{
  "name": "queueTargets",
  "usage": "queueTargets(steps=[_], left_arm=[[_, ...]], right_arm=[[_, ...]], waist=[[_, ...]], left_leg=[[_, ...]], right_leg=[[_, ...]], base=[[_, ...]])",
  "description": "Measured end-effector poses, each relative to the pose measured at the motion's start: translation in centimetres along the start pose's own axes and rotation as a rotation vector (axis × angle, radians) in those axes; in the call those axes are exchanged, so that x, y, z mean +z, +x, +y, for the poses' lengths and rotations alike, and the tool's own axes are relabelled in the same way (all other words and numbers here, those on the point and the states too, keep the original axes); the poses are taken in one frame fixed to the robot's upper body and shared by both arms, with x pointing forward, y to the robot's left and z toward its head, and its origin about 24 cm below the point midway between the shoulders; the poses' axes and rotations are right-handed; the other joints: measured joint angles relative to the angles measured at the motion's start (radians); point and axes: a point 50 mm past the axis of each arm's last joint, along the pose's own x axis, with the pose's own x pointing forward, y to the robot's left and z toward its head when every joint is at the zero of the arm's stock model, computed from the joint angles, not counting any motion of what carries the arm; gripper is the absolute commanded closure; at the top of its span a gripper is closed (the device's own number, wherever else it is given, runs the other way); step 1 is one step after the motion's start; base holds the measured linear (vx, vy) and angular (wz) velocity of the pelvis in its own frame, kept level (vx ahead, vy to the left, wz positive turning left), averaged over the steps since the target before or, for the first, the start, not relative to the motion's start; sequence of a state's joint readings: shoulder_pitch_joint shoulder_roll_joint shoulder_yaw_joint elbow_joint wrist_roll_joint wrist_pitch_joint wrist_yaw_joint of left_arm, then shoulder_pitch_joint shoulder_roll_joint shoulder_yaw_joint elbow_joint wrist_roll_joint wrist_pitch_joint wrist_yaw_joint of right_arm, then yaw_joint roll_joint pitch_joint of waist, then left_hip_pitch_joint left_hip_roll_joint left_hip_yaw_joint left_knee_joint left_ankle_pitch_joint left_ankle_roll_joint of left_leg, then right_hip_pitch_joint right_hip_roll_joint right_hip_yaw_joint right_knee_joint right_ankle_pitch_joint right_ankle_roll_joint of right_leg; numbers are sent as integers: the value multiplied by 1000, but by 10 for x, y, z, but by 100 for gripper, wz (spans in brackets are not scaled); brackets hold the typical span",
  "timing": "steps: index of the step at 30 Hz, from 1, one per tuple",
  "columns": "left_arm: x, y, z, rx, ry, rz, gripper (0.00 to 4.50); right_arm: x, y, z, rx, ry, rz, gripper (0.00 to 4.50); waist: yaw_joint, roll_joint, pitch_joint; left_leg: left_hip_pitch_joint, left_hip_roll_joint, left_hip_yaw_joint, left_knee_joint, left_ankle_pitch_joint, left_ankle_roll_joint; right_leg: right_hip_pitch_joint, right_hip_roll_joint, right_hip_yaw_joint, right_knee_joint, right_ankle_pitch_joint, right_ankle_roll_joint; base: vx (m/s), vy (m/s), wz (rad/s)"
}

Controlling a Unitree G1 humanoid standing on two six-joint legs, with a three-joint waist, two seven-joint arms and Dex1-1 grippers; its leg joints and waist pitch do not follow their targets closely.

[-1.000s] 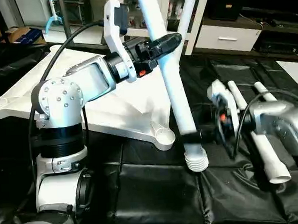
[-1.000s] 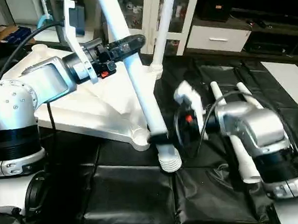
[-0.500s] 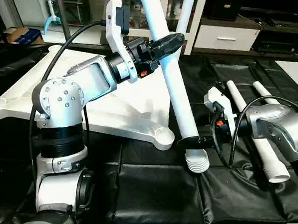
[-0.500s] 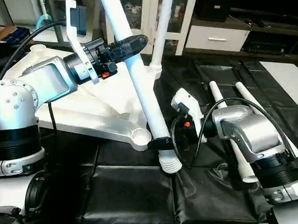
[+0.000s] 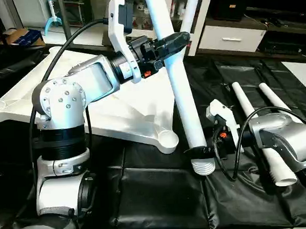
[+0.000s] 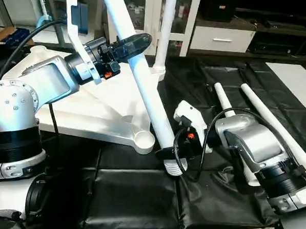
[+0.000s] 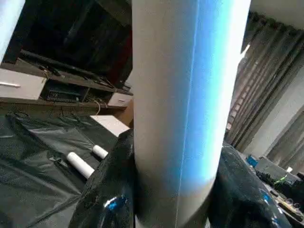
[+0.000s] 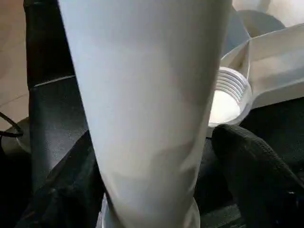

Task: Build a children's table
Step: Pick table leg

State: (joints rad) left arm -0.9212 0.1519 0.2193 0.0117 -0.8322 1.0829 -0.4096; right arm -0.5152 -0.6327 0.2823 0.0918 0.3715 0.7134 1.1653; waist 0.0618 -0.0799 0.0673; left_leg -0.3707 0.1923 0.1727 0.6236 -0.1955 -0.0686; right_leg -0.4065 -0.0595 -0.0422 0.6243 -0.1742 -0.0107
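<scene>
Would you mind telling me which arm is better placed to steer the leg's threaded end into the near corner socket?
Right: its end effector straddles the leg just above the threads, beside the socket.

One white square table top (image 5: 127,113) lies ribbed side up on one black padded mat (image 5: 162,196), with four white tapered legs in all: one held slanting (image 5: 180,87), one standing in a far corner socket (image 6: 165,32) and two lying loose (image 5: 256,124).
</scene>
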Motion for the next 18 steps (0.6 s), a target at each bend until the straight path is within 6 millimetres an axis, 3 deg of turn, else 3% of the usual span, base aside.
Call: queueTargets(steps=[2, 5, 17, 18], left_arm=[[0, 0, 0, 0, 0, 0, 294], [0, 0, 0, 2, 1, 0, 294], [1, -2, 1, 1, 6, 2, 294], [1, -1, 0, -2, 6, 2, 294]], right_arm=[[0, 0, -1, -5, -3, 3, 101], [0, 1, -1, -9, -5, 5, 135], [4, 6, 0, 5, -20, -27, 135], [6, 7, 0, 5, -24, -32, 117]], waist=[[0, 0, 0], [0, 0, 0], [0, 0, 0], [0, 0, 0]], left_leg=[[0, 0, 0, 0, 0, 0], [0, 0, 0, 0, 0, 0], [0, 0, 0, 0, 0, 0], [0, 0, 0, 0, 0, 0]], right_leg=[[0, 0, 0, 0, 0, 0], [0, 0, 0, 0, 0, 0], [0, 0, 0, 0, 0, 0], [0, 0, 0, 0, 0, 0]], base=[[0, 0, 0], [0, 0, 0], [0, 0, 0], [0, 0, 0]])
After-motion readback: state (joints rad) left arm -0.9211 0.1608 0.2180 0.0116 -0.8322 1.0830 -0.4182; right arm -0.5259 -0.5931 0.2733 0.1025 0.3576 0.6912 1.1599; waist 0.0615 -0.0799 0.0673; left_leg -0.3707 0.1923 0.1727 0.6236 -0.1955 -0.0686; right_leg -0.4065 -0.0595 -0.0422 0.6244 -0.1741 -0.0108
